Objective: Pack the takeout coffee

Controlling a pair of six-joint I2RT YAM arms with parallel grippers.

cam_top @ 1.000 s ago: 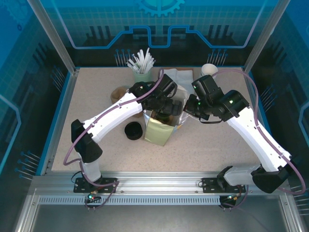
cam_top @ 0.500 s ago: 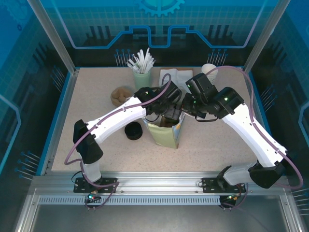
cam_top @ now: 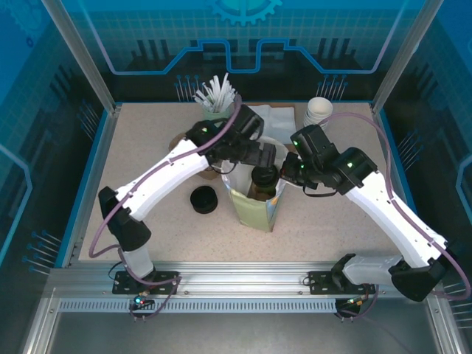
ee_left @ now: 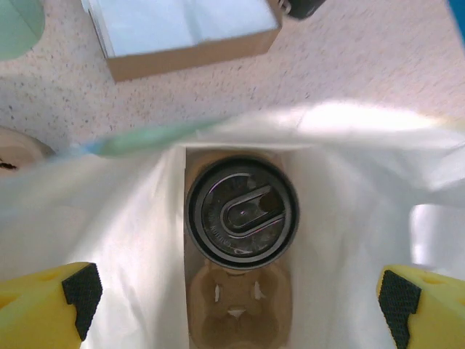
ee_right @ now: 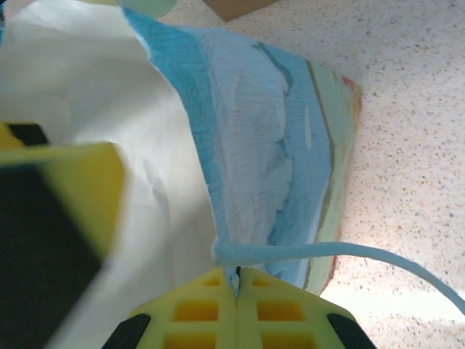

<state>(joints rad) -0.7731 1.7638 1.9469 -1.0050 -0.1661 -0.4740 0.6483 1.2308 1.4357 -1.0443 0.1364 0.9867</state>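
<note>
One coffee (ee_left: pixel 242 211) in bag (ee_left: pixel 131 218), left end effector (ee_left: pixel 237 291) lifted

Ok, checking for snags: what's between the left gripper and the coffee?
In the left wrist view, nothing: the open left gripper hangs over the bag mouth, the coffee seated in a carrier below.

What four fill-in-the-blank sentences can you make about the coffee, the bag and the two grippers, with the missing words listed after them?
1. The takeout coffee stands ___ the bag.
2. Its lid is ___.
3. The left gripper holds nothing; it is ___.
4. The right gripper is shut on the ___'s edge.

Missing words: inside; black; open; bag.
</note>
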